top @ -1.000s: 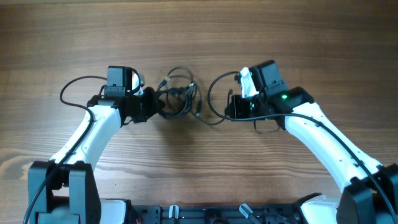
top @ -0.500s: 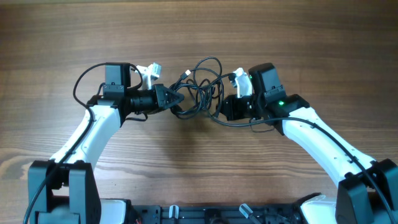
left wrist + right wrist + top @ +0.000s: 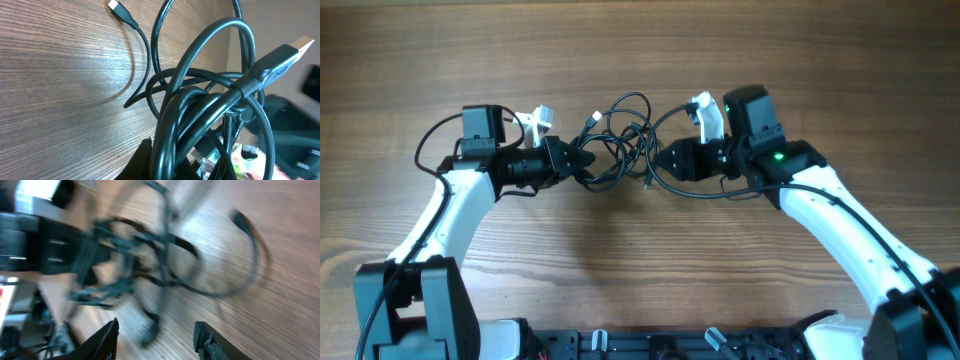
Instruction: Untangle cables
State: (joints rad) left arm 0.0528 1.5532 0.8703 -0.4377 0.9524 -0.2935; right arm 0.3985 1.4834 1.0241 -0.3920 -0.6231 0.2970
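The cables (image 3: 618, 148) form a knotted black clump between my two grippers at mid-table. My left gripper (image 3: 582, 163) is shut on the clump's left side. In the left wrist view the bundled cables (image 3: 200, 115) fill the jaws of the left gripper (image 3: 172, 167), with one small plug (image 3: 116, 6) lying on the wood and a flat plug (image 3: 292, 50) sticking up. My right gripper (image 3: 662, 160) stands open just right of the clump. In the blurred right wrist view the right gripper (image 3: 156, 340) has nothing between its fingers, and the cables (image 3: 135, 260) lie ahead of it.
One thin black loop (image 3: 700, 194) of the right arm's own wire hangs under the arm. The left arm's own thicker wire (image 3: 428, 148) arcs out beside its wrist. Bare wooden table (image 3: 640, 50) stretches behind the clump, and in front (image 3: 640, 270) as well.
My right gripper has opened, shifting slightly towards the clump. My left gripper has risen with the clump still held.
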